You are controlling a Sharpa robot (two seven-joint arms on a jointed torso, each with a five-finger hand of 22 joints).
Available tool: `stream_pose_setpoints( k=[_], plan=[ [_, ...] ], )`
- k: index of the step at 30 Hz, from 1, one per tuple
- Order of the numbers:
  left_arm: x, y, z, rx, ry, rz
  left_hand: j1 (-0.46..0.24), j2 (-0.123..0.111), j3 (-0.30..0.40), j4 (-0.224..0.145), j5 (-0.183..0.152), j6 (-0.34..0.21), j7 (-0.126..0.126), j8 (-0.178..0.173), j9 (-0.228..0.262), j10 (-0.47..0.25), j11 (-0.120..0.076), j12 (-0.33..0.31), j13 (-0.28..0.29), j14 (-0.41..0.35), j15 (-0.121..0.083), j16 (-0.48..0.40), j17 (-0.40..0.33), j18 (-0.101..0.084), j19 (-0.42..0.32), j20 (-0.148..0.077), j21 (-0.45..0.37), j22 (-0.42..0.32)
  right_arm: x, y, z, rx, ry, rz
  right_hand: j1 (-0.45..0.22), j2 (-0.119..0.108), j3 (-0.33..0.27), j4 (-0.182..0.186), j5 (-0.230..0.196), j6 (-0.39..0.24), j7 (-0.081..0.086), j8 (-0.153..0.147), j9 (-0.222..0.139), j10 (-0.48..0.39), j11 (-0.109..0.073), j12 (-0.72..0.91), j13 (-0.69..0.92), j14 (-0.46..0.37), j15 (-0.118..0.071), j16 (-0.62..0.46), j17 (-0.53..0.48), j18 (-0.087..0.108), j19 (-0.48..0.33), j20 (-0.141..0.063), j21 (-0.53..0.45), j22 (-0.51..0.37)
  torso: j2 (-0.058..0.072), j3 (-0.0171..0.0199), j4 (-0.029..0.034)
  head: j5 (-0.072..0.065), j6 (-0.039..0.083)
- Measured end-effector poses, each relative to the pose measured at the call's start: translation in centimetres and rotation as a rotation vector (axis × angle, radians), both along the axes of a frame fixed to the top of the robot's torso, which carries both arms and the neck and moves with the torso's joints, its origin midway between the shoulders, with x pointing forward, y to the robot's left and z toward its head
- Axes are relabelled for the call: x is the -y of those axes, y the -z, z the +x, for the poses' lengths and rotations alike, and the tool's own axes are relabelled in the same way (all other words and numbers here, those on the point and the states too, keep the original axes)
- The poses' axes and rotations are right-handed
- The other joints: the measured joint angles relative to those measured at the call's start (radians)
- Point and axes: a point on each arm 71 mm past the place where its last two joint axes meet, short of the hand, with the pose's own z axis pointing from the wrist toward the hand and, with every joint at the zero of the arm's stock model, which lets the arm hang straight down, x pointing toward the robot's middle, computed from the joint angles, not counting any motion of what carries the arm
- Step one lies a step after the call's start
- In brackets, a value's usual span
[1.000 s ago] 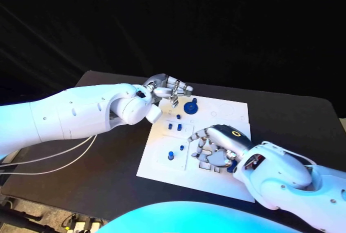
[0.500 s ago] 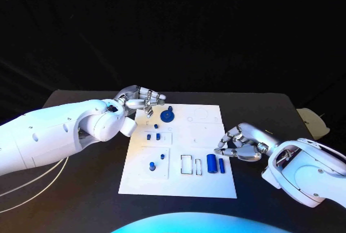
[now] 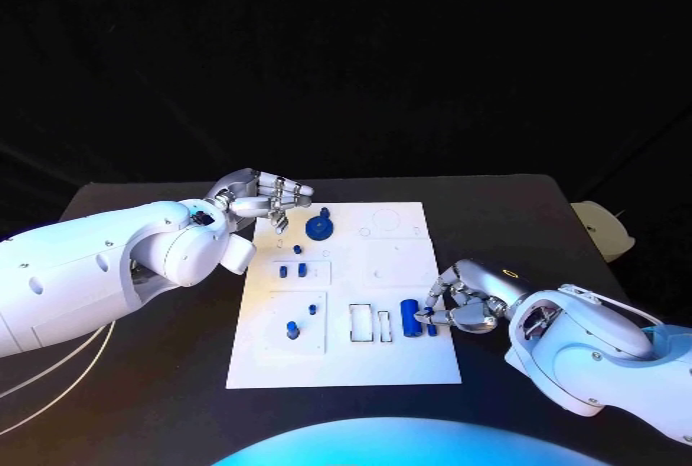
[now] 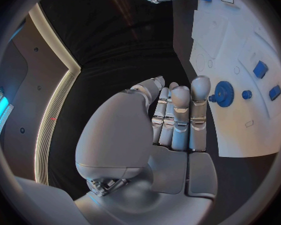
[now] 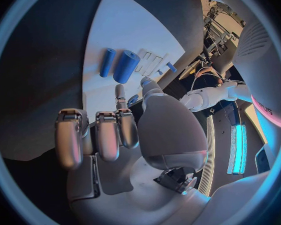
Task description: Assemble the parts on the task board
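The white task board (image 3: 346,361) lies mid-table. A blue gear (image 3: 319,226) stands near its far left corner, with small blue pegs (image 3: 293,271) nearer me. A thick blue cylinder (image 3: 410,317) and a thin blue peg (image 3: 430,329) lie side by side near the right edge. My left hand (image 3: 267,198) hovers beside the gear (image 4: 224,93) with its fingers straight and together, holding nothing. My right hand (image 3: 462,298) sits at the board's right edge, its fingers curled in and its fingertips just short of the cylinder (image 5: 125,66). It holds nothing.
Two empty rectangular slots (image 3: 372,324) lie left of the cylinder. A pale object (image 3: 603,228) sits at the table's right edge. Thin cables (image 3: 58,371) hang off the left side. Bare black table (image 3: 144,386) surrounds the board.
The camera has shifted. My right hand came off the near right part of the board, leaving the cylinder and thin peg uncovered, then edged back towards them. The left hand stays by the gear.
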Motion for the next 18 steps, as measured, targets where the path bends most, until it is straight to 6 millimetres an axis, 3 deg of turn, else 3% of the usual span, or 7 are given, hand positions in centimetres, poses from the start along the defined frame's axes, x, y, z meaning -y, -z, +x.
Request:
stream_pose_setpoints(
  k=[18],
  plan=[
    [-0.1,0.0,-0.1,-0.001,0.000,-0.002,-0.004,0.004,-0.003,0.003,0.000,0.000,0.000,0.000,-0.001,0.000,0.000,0.004,0.001,0.000,0.000,0.000,0.001,0.000,0.000,0.000,0.000,0.000,-1.6,1.8,0.6,0.008,0.010,-0.064,0.007,0.007,-0.028,0.028,0.025,0.000,0.000,0.005,0.021,0.000,0.000,0.000,0.000,0.000,0.000,0.000,0.000,0.000,0.000,0.000,0.005,0.000,0.000,-0.0013,-0.0005,0.010,-0.013]
  ],
)
